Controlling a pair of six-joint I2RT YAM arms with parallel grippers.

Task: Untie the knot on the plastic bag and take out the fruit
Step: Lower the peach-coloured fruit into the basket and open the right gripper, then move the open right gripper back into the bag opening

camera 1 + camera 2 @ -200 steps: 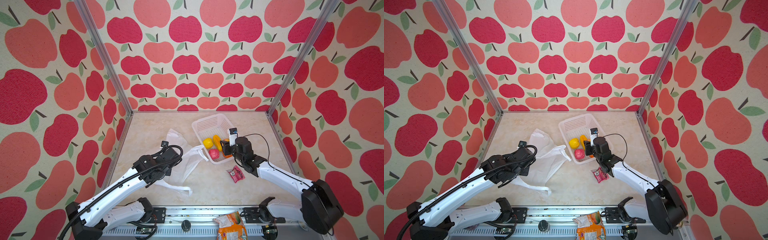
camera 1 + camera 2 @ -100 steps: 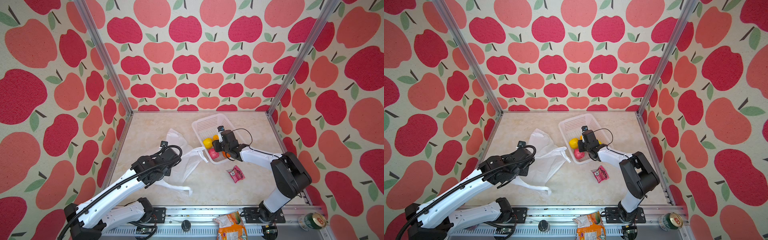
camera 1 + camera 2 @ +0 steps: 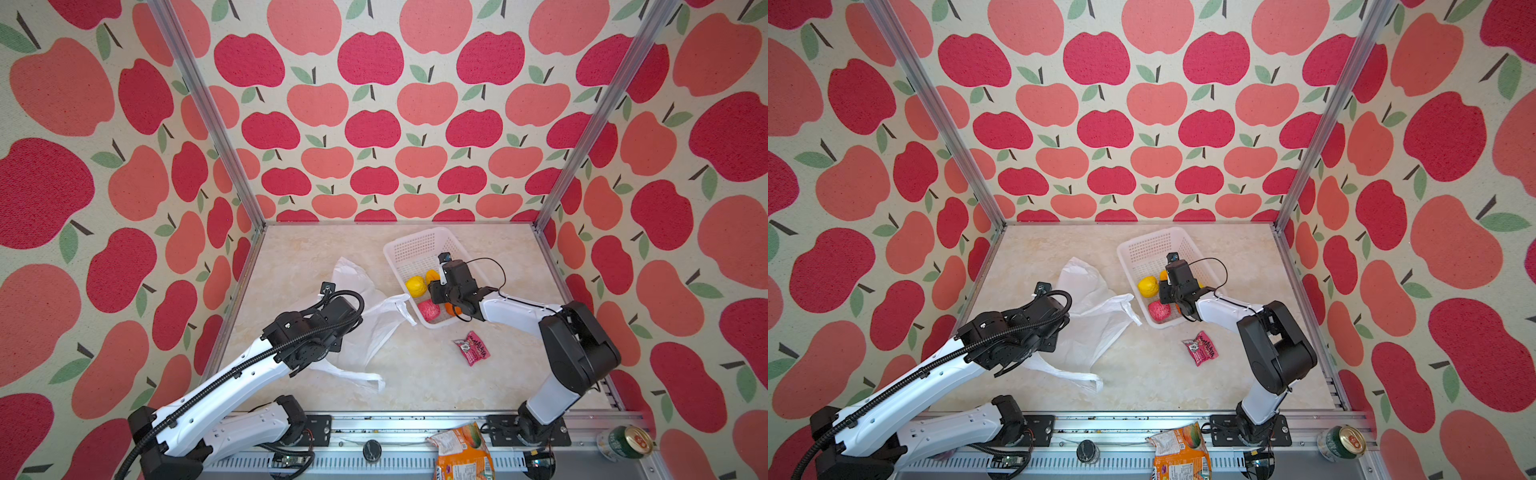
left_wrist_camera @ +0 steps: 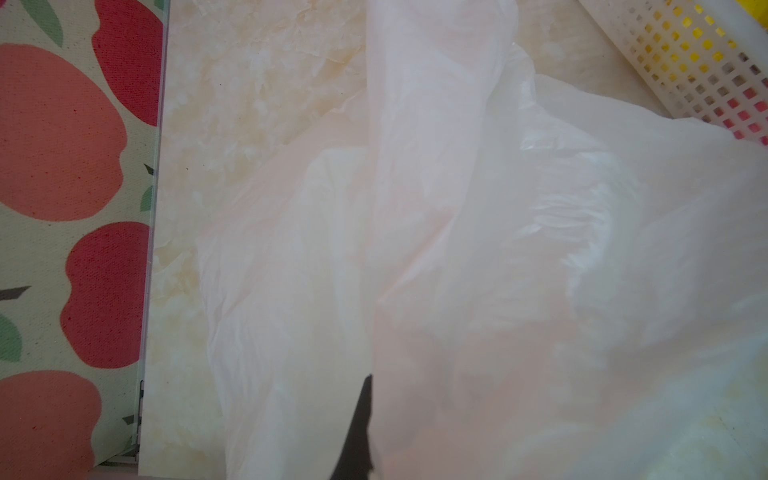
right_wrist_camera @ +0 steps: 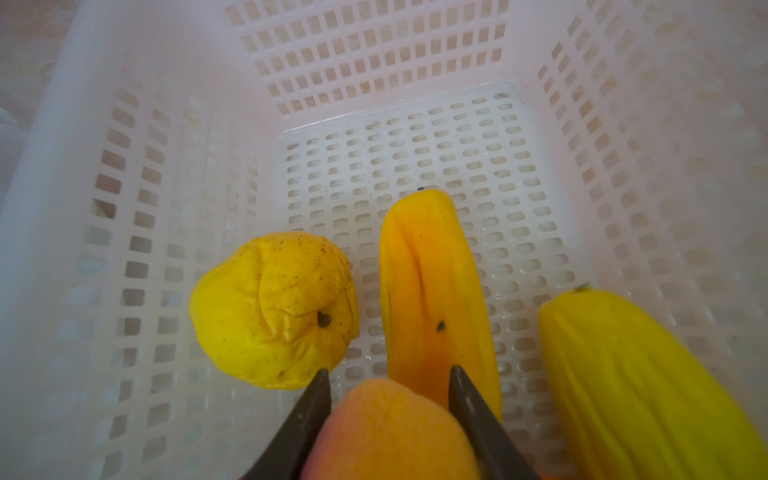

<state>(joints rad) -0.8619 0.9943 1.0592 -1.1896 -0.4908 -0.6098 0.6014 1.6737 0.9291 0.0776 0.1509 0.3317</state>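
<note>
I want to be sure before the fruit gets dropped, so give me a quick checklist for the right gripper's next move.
1. Grip: right gripper shut on peach-coloured fruit: ok.
2. Position: right gripper over the basket: ok.
3. Landing spot beneath the fruit free: cannot tell.
4. Hold: left gripper shut on plastic bag: ok.
5. No fruit left in plastic bag: cannot tell.

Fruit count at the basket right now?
6 seen, in or over the basket: round yellow fruit, long orange fruit, long yellow fruit, peach-coloured fruit in the right claw, pink fruit, round orange fruit. The arm may hide more.
</note>
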